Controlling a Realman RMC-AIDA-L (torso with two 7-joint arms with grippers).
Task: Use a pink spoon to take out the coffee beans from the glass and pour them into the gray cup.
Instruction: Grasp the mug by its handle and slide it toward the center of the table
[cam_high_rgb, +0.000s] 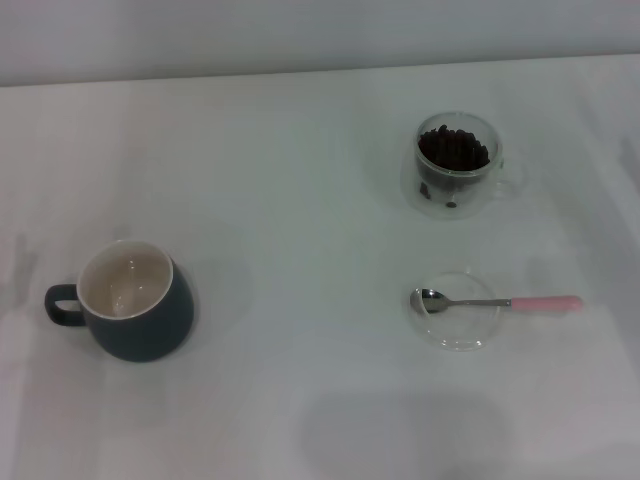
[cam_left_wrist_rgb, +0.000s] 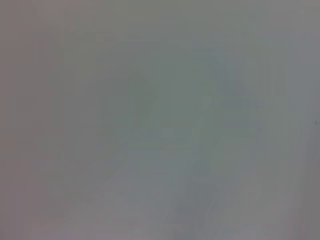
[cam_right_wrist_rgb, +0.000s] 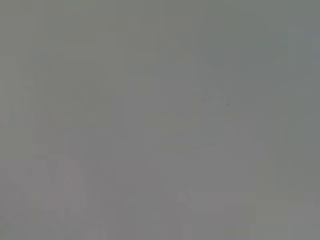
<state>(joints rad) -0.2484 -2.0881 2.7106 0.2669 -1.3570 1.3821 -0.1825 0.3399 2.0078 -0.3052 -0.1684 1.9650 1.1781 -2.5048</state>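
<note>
Both grippers lay out of view, jaws open, pale pink-handled metal spoon (cam_high_rgb: 497, 301) rested across flat clear dish (cam_high_rgb: 459, 311), bean-filled clear glass (cam_high_rgb: 454, 166) beyond, blue-gray mug (cam_high_rgb: 132, 300) well apart.

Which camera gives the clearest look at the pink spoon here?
The head view: the pink spoon lies in full sight, its bowl resting in a flat clear dish and its handle pointing to the robot's right. Both wrist views show only a blank gray surface, with no spoon.
</note>
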